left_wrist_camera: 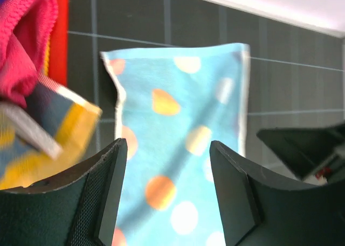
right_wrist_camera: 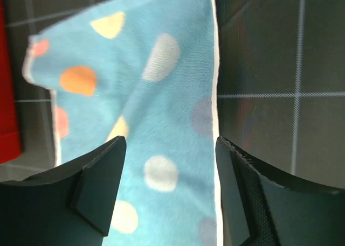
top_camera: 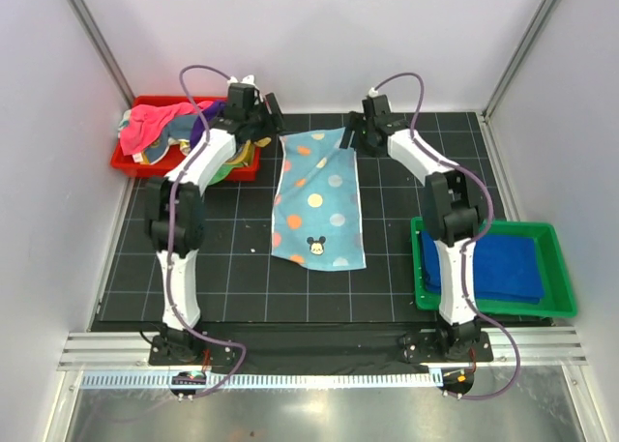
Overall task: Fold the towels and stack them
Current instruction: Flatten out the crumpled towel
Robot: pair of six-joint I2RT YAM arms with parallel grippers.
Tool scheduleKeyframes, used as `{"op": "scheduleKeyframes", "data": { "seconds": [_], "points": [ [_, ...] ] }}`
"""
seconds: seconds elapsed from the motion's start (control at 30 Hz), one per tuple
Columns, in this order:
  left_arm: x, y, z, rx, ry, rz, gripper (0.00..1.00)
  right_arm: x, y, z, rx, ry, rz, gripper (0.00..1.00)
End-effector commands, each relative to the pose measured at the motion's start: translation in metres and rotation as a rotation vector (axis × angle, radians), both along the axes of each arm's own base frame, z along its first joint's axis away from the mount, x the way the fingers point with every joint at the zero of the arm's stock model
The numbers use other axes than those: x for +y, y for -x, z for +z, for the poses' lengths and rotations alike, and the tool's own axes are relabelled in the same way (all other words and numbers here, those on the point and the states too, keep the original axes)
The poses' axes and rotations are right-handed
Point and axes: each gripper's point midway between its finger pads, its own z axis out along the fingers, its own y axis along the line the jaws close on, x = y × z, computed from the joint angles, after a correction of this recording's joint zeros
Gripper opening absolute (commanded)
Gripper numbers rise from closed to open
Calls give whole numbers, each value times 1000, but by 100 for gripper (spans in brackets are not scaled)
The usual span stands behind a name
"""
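Crumpled multicoloured cloth towels (top_camera: 160,131) are filling a red plastic tray (top_camera: 126,162) left of the flat light blue polka-dotted towel (top_camera: 319,195). Wrist views are showing left gripper (left_wrist_camera: 167,149) and right gripper (right_wrist_camera: 170,146) gaping empty near its far corners. Only overhead is showing a royal blue towel (top_camera: 498,263) in a green tray (top_camera: 558,268), rightward.

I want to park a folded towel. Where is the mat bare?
Bare mat lies between the left arm and the polka-dot towel, and between that towel and the green tray. Crowded: the far edge, with the red tray and the left gripper and right gripper over the towel's corners.
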Motion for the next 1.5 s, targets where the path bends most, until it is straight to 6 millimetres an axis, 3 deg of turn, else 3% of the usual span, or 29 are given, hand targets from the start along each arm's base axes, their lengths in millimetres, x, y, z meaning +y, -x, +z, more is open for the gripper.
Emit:
{"op": "scheduleKeyframes", "data": {
  "seconds": [0.0, 0.03, 0.07, 0.1, 0.13, 0.17, 0.2, 0.23, 0.27, 0.3, 0.33, 0.37, 0.4, 0.43, 0.47, 0.5, 0.57, 0.63, 0.67, 0.83, 0.9, 1.3, 1.37, 1.47],
  "points": [
    [-13, 27, 94, -174, 88, -33, 66, -12, 14, 87, -116, -8, -64, 75],
    [-13, 41, 111, -191, 100, -31, 66, -16, 20, 88, -108, -9, -79, 75],
    [-19, 54, 106, -166, 102, -33, 65, -22, 38, 88, -90, -11, -89, 74],
    [-15, 64, 86, -122, 79, 2, 65, -23, 46, 87, -90, -17, -97, 74],
    [-20, 81, 92, -118, 83, -8, 64, -28, 67, 62, -30, 1, -108, 73],
    [-21, 91, 86, -92, 89, -2, 63, -33, 77, 79, -67, -9, -127, 71],
    [-20, 100, 81, -74, 70, 13, 62, -36, 88, 74, -56, -6, -132, 70],
    [-17, 117, 70, -43, 47, 23, 62, -40, 111, 51, -3, 9, -136, 68],
    [-26, 135, 65, -27, 29, -1, 62, -42, 122, 47, 8, 16, -137, 63],
    [-25, 145, 57, -14, 7, 9, 62, -45, 134, 58, -18, 11, -139, 62],
    [-20, 159, 35, 27, -30, 20, 62, -46, 156, 38, 28, 34, -136, 61],
    [-18, 173, 40, 21, -30, 20, 62, -47, 167, 34, 36, 41, -136, 58],
    [-21, 185, 31, 41, -31, 22, 61, -48, 176, 43, 6, 31, -138, 56],
    [-14, 201, 9, 84, -58, 30, 61, -49, 186, 39, 15, 32, -140, 53],
    [-10, 211, 13, 75, -53, 32, 61, -47, 204, 26, 44, 39, -130, 51],
    [-10, 220, 9, 82, -54, 35, 61, -48, 213, 32, 27, 34, -132, 50],
    [1, 242, -18, 131, -85, 41, 61, -45, 235, 20, 40, 53, -122, 49],
    [7, 255, -24, 135, -90, 36, 61, -47, 252, 12, 42, 76, -129, 49],
    [12, 266, -40, 168, -104, 31, 63, -44, 258, 8, 47, 82, -122, 48],
    [19, 288, -55, 184, -87, 14, 67, -24, 282, -15, 81, 96, -90, 47],
    [17, 293, -66, 209, -81, -8, 69, -20, 292, -37, 126, 137, -104, 44],
    [9, 293, -105, 290, -103, -33, 69, -10, 305, -63, 160, 165, -111, 43],
    [9, 294, -109, 302, -113, -34, 69, -8, 306, -62, 158, 156, -108, 40],
    [11, 295, -113, 311, -119, -31, 69, -6, 303, -57, 147, 155, -108, 24]
  ]
}}
